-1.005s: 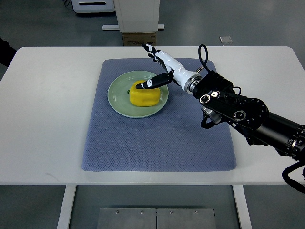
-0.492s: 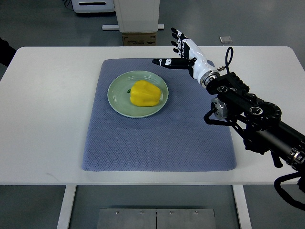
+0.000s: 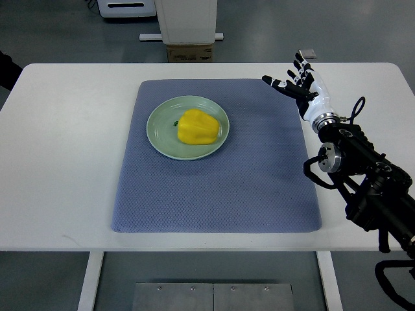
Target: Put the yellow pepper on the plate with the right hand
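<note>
Retracting after release is the step I log here: the yellow pepper (image 3: pixel 197 127) sits on the green plate (image 3: pixel 159 137), right of centre, on the blue mat (image 3: pixel 214 188) on the white counter (image 3: pixel 65 162). My right hand (image 3: pixel 299 83) hovers over the mat's far right corner, fingers spread, holding nothing. Left hand not seen. Placement looks done; next move, in my judgement, only calls for bringing the arm home clear of the plate. Versus 0.5 s ago: hand has shifted right and away from the plate; pepper unmoved.
</note>
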`<move>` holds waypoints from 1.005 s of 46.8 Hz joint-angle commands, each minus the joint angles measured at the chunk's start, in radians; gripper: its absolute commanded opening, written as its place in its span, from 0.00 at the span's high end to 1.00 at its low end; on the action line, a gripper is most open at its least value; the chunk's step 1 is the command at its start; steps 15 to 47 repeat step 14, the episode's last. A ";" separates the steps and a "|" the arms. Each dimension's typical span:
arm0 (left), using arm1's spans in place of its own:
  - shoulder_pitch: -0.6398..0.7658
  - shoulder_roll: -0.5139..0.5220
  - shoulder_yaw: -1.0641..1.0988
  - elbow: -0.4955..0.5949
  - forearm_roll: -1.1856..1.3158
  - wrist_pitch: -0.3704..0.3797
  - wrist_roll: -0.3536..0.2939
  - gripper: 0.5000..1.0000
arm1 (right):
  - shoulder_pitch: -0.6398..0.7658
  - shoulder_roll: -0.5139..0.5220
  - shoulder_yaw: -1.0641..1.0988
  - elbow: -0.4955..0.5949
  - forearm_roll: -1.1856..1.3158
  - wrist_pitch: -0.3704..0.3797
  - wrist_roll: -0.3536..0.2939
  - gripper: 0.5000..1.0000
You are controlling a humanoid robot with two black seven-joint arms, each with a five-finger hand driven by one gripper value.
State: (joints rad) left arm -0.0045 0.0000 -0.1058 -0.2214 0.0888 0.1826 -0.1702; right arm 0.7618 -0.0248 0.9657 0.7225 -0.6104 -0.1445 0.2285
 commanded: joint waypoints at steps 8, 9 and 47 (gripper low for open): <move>0.000 0.000 0.000 0.000 0.000 0.000 0.000 0.00 | -0.041 0.000 0.070 0.000 0.000 -0.001 0.002 0.00; 0.000 0.000 0.000 0.000 0.000 0.000 0.000 0.00 | -0.042 0.000 0.070 0.000 0.000 -0.001 0.002 0.00; 0.000 0.000 0.000 0.000 -0.001 0.000 0.000 0.00 | -0.058 0.002 0.074 -0.002 0.000 -0.001 0.003 0.00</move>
